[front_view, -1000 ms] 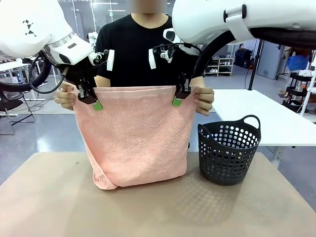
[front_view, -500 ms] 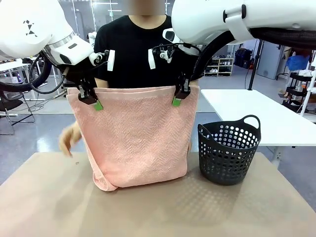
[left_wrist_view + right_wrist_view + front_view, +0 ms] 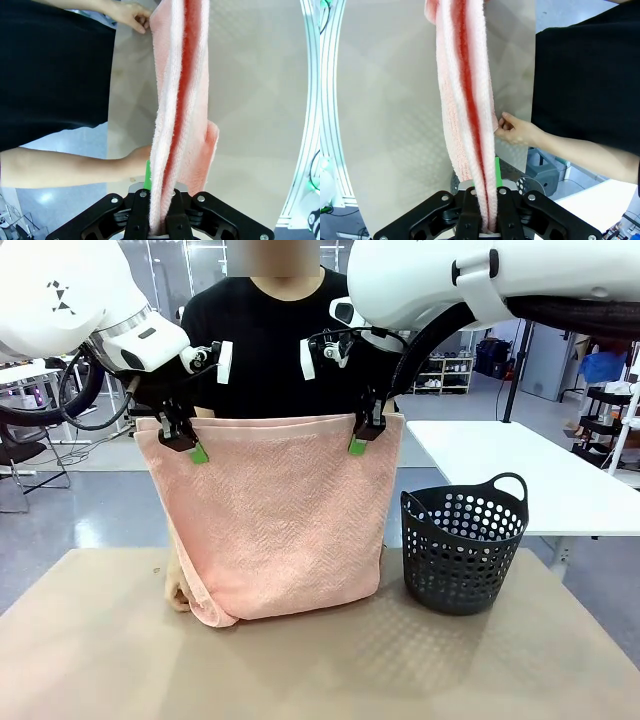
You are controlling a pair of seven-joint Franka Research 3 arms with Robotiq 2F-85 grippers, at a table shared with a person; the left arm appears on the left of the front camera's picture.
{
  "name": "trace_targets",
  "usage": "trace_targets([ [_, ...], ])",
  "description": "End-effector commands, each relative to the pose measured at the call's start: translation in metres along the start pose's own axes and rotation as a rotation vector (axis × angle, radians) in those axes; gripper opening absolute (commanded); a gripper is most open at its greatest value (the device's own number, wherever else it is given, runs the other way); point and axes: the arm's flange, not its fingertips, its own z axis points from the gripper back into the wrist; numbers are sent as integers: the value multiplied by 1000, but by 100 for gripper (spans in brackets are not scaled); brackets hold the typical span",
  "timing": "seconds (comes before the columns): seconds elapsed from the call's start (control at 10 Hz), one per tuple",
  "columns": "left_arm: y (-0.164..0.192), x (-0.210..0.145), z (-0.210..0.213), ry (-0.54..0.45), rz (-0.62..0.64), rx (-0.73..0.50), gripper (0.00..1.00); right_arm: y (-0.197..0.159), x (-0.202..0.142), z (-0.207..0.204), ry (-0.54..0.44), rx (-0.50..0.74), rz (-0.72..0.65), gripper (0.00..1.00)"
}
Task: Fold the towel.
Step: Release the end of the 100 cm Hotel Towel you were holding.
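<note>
The towel (image 3: 270,525) is held up as a hanging sheet and is clamped at two places along its upper edge. The left pincer (image 3: 188,443) is closed on the upper corner at the robot's left. The right pincer (image 3: 361,438) is closed on the edge just inside the other upper corner. In each wrist view two layers of pink terry are seen gripped between the jaws (the cloth is already doubled there).

The upper edge is stretched nearly level between the pincers, so its long axis runs left to right across the table (image 3: 320,670). The cloth falls straight down from both pincers. Its lower edge is met by the table, where the corner at the robot's left is bunched into a small roll.

The lower part is attended to by the person from the far side. One hand (image 3: 178,590) is seen at the bunched lower corner, and in the right wrist view the other hand (image 3: 512,129) is pinched on the cloth's side edge.

The coming fold is judged to turn on this arrangement. The free lower edge lies directly beneath both pincers and much nearer the person's hands, so it would have to be brought up by those hands or met by pincers that are lowered.

A dark perforated basket (image 3: 462,555) stands near the towel at the robot's right, apparently not touching it.
</note>
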Motion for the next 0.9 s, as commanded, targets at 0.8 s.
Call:
trace_targets([
  [0.8, 0, -1, 2, 4, 0, 5, 0, -1, -1, 1, 4, -4, 1, 0],
])
